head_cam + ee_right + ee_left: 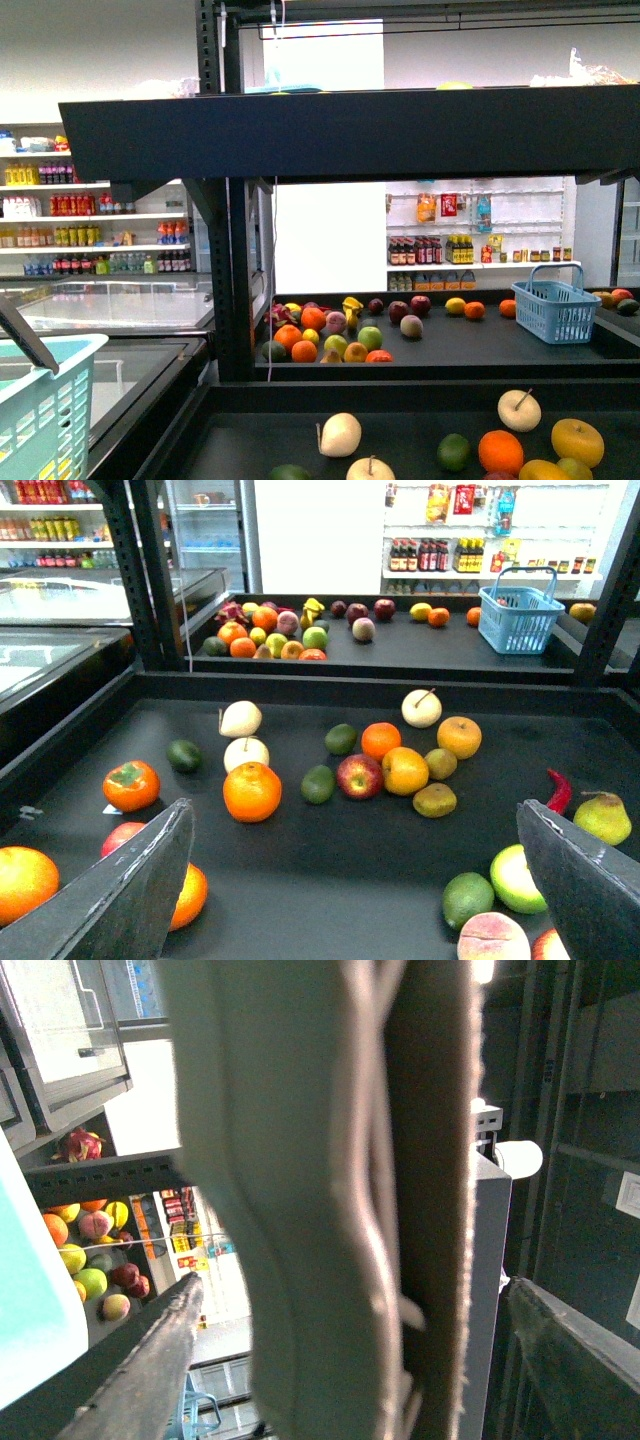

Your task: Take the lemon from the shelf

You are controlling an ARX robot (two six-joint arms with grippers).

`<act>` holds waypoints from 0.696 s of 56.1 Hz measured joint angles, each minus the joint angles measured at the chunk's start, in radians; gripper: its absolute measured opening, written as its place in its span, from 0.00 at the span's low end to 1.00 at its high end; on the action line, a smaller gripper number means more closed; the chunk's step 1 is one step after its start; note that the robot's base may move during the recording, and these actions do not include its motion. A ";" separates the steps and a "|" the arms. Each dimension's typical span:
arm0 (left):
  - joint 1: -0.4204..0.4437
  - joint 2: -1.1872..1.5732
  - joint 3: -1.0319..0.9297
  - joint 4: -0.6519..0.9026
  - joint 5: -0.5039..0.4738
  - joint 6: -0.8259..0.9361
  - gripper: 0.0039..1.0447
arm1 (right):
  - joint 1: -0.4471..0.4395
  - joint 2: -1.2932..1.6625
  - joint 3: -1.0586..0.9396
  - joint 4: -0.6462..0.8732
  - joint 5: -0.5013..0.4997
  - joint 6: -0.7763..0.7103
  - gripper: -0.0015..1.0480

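The lemon [455, 306] is a small bright yellow oval lying beside an orange [474, 310] on the far dark tray of the black shelf [400, 372]. The right wrist view shows the lemon [421, 611] far beyond my right gripper [355, 895]. That gripper is open over the near tray [330, 875], with nothing between its fingers [130, 890]. My left gripper [355, 1370] is open too. A blurred beige and grey shape close to its camera fills the space between its fingers [140, 1370], and no lemon can be picked out there. Neither arm appears in the front view.
Several fruits are scattered on the near tray, among them oranges [251, 791], an apple [360, 775] and a lime [466, 898]. A fruit pile [325, 335] and a blue basket [555, 310] sit on the far tray. A turquoise basket [40, 400] stands at the front left, and black uprights [230, 280] frame the shelf.
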 joint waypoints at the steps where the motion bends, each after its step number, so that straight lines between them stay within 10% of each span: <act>1: 0.000 0.000 0.000 0.000 0.002 0.000 0.95 | 0.000 0.000 0.000 0.000 0.000 0.000 0.93; 39: 0.006 0.000 -0.006 0.000 0.031 0.000 0.93 | 0.000 0.000 0.000 0.000 0.000 0.000 0.93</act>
